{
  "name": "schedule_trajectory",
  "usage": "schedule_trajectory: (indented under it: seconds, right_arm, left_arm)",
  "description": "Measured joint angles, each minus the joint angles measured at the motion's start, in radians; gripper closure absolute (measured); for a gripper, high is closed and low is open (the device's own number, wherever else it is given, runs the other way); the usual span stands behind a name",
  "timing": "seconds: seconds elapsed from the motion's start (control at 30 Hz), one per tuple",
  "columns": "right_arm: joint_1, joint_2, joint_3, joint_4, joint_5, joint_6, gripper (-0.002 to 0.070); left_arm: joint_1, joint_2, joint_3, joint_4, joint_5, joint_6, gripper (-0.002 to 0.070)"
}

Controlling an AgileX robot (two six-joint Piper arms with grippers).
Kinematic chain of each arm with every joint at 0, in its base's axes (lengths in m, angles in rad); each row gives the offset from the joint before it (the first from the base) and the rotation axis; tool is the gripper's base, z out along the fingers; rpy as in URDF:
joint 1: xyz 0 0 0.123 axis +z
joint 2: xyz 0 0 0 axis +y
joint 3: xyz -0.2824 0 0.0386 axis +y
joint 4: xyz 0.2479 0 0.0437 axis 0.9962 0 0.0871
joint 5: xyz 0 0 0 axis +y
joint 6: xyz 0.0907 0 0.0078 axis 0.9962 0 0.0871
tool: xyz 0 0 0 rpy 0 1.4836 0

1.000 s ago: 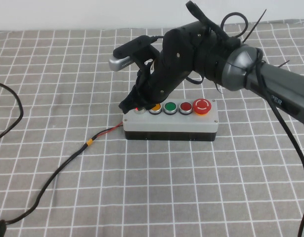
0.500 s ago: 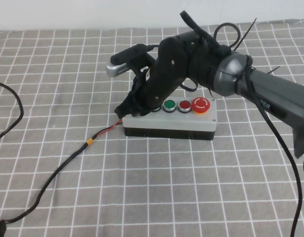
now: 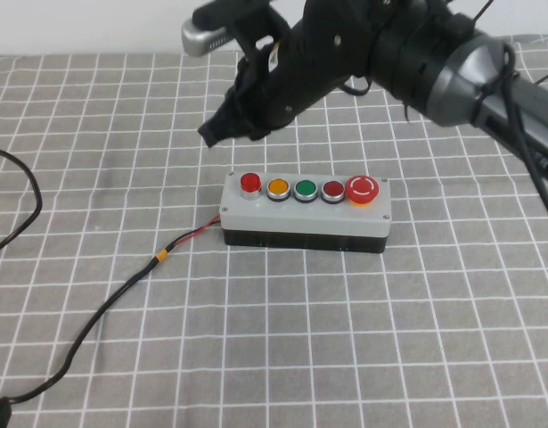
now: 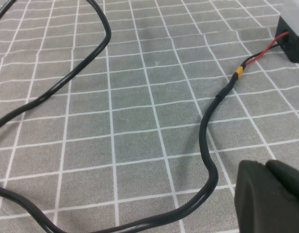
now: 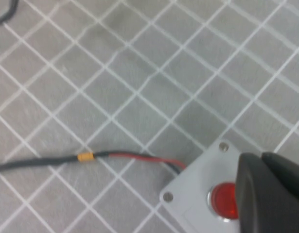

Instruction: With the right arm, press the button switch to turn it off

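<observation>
The button switch (image 3: 250, 183) is the small bright-red button at the left end of the grey-topped box (image 3: 305, 214). It stands uncovered. My right arm (image 3: 363, 53) hangs above and behind the box. My right gripper (image 3: 216, 132) is shut and empty, raised well clear of the button. In the right wrist view the red button (image 5: 223, 201) shows beside my right gripper (image 5: 261, 159), partly hidden by its dark fingers (image 5: 280, 194). My left gripper (image 4: 266, 166) shows only in the left wrist view, shut and empty, low over the cloth next to the black cable (image 4: 207, 145).
On the box are an orange button (image 3: 278, 189), a green one (image 3: 305, 189), a dark red one (image 3: 333, 189) and a large red mushroom button (image 3: 363, 190). A black cable (image 3: 113, 303) with an orange sleeve runs from the box's left end across the checked cloth.
My right gripper was down over the box's leftmost button and has lifted up and back. The red button is now uncovered.
</observation>
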Motion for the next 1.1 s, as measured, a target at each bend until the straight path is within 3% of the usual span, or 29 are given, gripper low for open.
schedule_trajectory:
  seconds: [0.3, 0.67, 0.87, 1.1]
  right_arm:
    - [-0.002, 0.021, 0.004, -0.011, 0.038, 0.0, 0.0692]
    - [-0.002, -0.265, 0.044, -0.026, 0.119, 0.0, 0.0692]
    - [-0.002, -0.507, 0.297, -0.037, 0.045, 0.002, 0.0692]
    - [-0.002, -0.829, 0.758, 0.038, -0.211, 0.023, 0.0692]
  left_arm:
    - [0.0, 0.0, 0.0, 0.0, 0.0, 0.0, 0.0678]
    - [0.0, 0.0, 0.0, 0.0, 0.0, 0.0, 0.0678]
    - [0.0, 0.0, 0.0, 0.0, 0.0, 0.0, 0.0678]
    - [0.0, 0.0, 0.0, 0.0, 0.0, 0.0, 0.0678]
